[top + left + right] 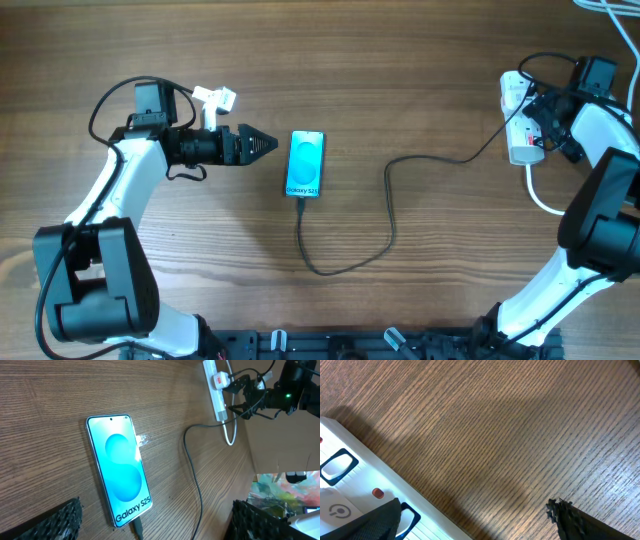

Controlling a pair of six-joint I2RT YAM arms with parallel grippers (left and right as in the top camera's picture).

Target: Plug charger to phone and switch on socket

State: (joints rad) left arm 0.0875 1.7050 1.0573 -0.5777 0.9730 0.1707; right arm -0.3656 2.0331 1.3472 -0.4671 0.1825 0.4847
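Observation:
The phone (305, 163) lies flat in the middle of the table, its blue-teal screen up, and also shows in the left wrist view (120, 472). The black charger cable (388, 210) loops from the phone's near end to the white socket (519, 118) at the far right. Its connector tip (136, 527) sits in the phone's port. My left gripper (265, 143) is open and empty just left of the phone (156, 510). My right gripper (537, 118) is open over the socket (350, 495). Its left finger lies over a rocker switch (407, 520) next to a red mark (377, 492).
A thick white lead (537, 192) runs from the socket toward the table's right front. A white plug (220, 381) sits in the socket. More white cables (610, 15) hang at the far right corner. The table's right edge (250, 455) is close behind the socket.

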